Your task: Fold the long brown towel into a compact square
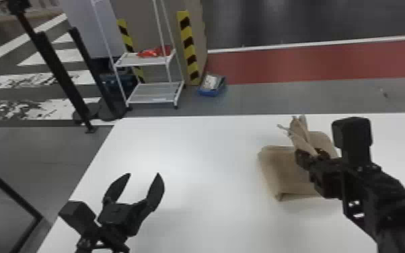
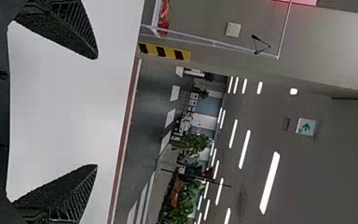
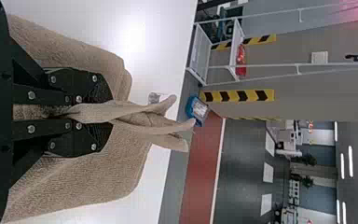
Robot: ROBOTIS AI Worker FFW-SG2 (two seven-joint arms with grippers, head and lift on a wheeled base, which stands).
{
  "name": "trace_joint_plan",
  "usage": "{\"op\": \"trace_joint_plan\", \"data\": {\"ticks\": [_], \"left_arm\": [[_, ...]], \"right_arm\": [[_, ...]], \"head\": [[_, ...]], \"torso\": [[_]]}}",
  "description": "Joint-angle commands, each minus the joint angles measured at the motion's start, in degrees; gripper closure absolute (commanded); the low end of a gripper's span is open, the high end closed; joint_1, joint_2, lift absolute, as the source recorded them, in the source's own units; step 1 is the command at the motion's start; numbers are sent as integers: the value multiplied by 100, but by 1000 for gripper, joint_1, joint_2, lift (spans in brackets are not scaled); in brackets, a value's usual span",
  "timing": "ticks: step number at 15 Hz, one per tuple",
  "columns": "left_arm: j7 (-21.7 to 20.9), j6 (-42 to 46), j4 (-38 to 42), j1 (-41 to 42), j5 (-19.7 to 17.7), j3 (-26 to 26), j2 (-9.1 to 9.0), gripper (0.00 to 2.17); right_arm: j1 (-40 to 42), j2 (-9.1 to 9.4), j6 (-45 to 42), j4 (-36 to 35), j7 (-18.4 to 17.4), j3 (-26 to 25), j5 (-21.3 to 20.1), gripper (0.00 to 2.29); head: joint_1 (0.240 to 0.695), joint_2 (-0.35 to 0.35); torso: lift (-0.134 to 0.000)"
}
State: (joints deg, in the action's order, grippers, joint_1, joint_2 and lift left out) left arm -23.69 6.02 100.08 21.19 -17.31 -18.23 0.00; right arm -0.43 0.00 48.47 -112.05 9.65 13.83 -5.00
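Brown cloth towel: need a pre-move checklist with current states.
1. Right black two-fingered hand grips the brown cloth towel: ok, a bunched part is pinched between its fingers.
2. Gripped part laid flat: not ok, it sticks out past the fingertips in loose folds.
3. Rest of towel supported: ok, it lies on the flat white table.
4. Left black two-fingered hand clear of towel: ok, open, well to the left.
5. Compact square reached: not ok.
6. Edges aligned beneath the black right arm: cannot tell, hidden.
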Motion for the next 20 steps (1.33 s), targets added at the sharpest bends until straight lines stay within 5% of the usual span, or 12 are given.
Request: {"op": "trace_joint_plan", "data": {"ticks": [1,2,7,9,10,11,20], "left_arm": [[-4,0,-85,-36,-9,12,-15,39],[-13,0,-94,-44,-9,21,-15,39],[-13,0,-111,-53,-27,12,-15,39],[-13,0,-111,-44,-27,21,-15,39],[-13,0,-111,-44,-18,30,-15,39],[-13,0,-120,-53,-18,74,-15,39],[-13,-18,-340,-299,26,338,62,39]], "right_arm": [[-36,5,18,219,19,252,-19,329],[-36,5,35,236,45,304,16,39],[-18,5,-175,245,89,278,307,107],[-141,5,-509,491,168,252,421,809],[-291,5,-527,720,160,252,421,1595],[-396,5,-562,931,107,252,412,2091],[-976,5,-879,2258,116,454,175,2111]], "head": [[695,275],[695,284],[695,318],[695,321],[695,325],[695,325],[695,272]], "torso": [[-126],[-126],[-126],[-126],[-126],[-126],[-126]]}}
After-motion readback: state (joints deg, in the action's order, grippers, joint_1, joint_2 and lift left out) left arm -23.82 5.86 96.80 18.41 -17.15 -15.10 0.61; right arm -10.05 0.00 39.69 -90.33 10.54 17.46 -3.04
